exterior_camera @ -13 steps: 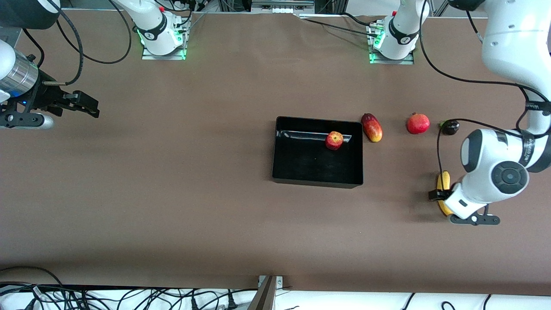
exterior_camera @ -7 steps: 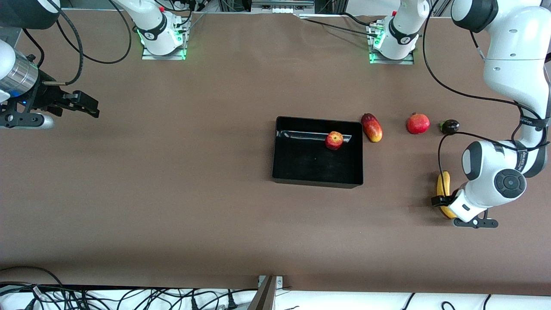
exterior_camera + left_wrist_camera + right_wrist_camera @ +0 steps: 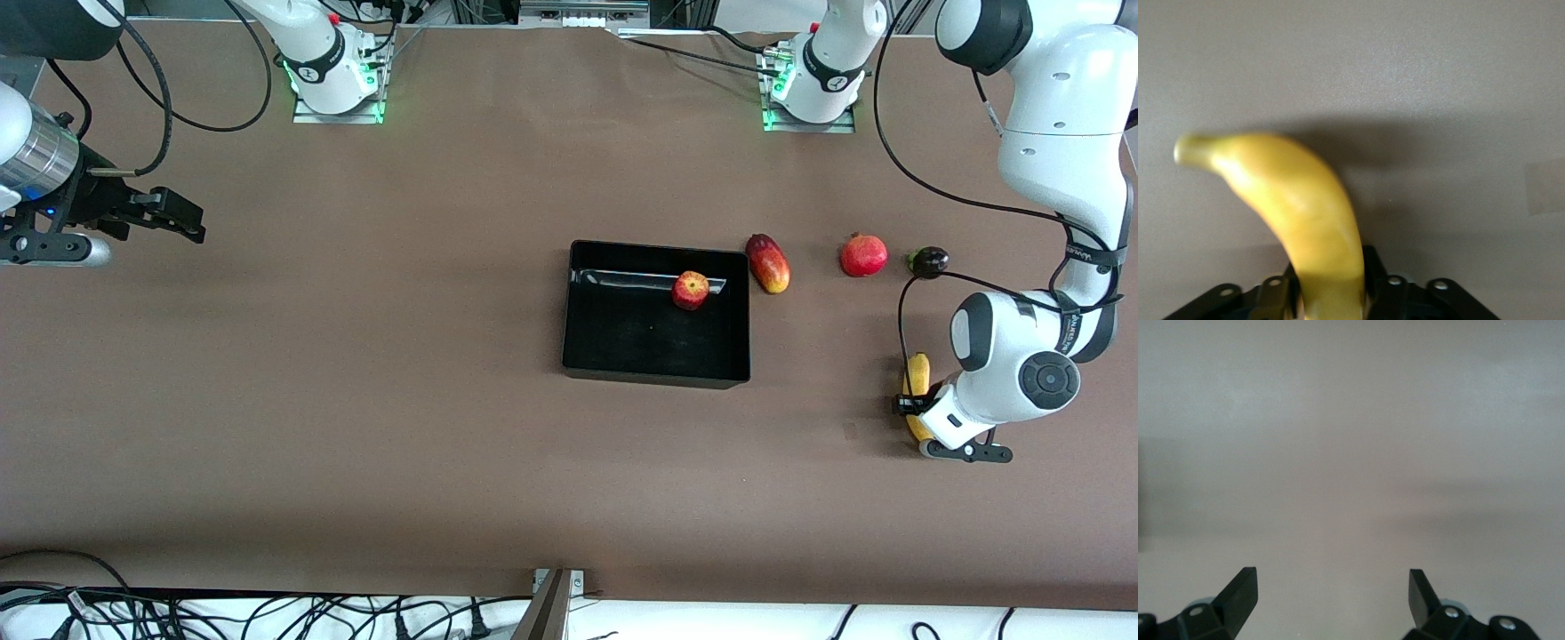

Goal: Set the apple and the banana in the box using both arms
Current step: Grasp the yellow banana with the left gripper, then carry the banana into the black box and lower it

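Observation:
The apple (image 3: 691,290) lies in the black box (image 3: 653,378), against the wall nearest the robot bases. The yellow banana (image 3: 916,378) is at the left arm's end of the table, nearer the front camera than the row of fruits. My left gripper (image 3: 909,406) is closing on the banana's middle. In the left wrist view the banana (image 3: 1298,207) runs out from between the fingers of the left gripper (image 3: 1331,287), with its shadow on the table beside it. My right gripper (image 3: 182,222) waits open and empty at the right arm's end, and its wrist view (image 3: 1331,587) shows only bare table.
Beside the box toward the left arm's end stand an elongated red-yellow fruit (image 3: 768,263), a round red fruit with a crown tip (image 3: 863,255) and a small dark fruit (image 3: 929,261). A black cable hangs from the left arm over the banana's place.
The left arm's wrist and hand have shifted slightly around the banana and its upper links have swung. The banana has barely moved. The right arm has not moved.

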You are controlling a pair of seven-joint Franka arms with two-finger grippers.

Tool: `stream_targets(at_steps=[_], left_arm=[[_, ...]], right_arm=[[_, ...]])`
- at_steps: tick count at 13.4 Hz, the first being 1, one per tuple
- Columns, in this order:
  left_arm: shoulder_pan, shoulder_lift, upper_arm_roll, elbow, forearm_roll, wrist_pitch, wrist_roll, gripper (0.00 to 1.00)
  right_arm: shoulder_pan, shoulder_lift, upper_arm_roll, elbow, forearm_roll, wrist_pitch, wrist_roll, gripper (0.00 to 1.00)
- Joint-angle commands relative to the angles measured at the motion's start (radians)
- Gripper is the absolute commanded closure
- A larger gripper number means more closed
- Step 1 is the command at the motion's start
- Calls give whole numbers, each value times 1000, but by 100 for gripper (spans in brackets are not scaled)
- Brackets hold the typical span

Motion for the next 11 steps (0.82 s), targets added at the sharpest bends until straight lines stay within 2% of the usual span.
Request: stream_targets(at_steps=[1, 4, 6, 7, 8, 9, 11], left_arm=[[14, -17, -16, -3, -41, -76, 38, 100], [12, -118, -104, 13, -78, -285, 41, 100], [2, -196, -231, 30, -70, -429, 38, 100], [-15, -204, -302, 73, -66, -498, 30, 100], [-50, -204, -341, 128, -75, -546, 24, 100], [-101, -200, -359, 176, -81, -569, 14, 100], [-220, -186, -359, 194, -101, -568, -102, 100]], right_arm=[[-10, 2, 8, 9, -11, 0, -1, 0], [-10, 2, 8, 9, -11, 0, -1, 0], [-10, 2, 8, 9, -11, 0, -1, 0], [-10, 2, 8, 9, -11, 0, -1, 0], [-10, 2, 8, 9, -11, 0, -1, 0], [-10, 2, 8, 9, -11, 0, -1, 0], [-10, 2, 8, 9, -11, 0, -1, 0]])
